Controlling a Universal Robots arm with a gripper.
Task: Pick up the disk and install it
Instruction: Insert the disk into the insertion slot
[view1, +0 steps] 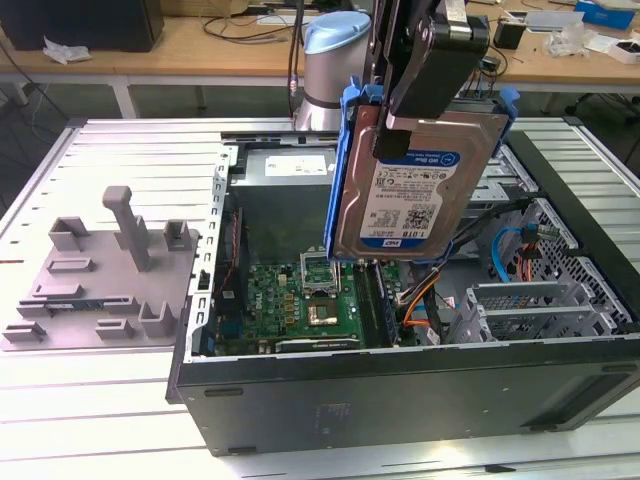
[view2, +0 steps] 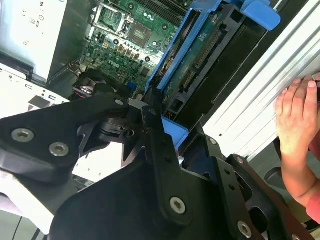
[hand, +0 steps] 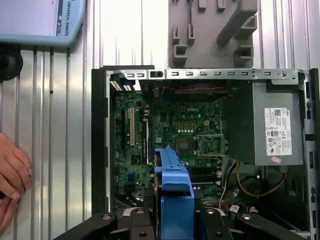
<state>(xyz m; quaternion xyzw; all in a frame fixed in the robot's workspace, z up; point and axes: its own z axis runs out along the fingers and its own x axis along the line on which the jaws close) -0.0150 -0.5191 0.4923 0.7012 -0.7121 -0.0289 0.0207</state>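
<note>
While the gripper (view1: 393, 128) clamps it, disk (view1: 405, 200) hangs upright.

Bright, even overhead light with soft shadows throughout. The pale slatted table (hand: 55, 125) nearly blows out in the first wrist view (mild glare along the ribs). The inside of the computer case (view1: 400, 395) is dimmer, shaded under the disk (view1: 405, 185), whose label is evenly lit.
</note>
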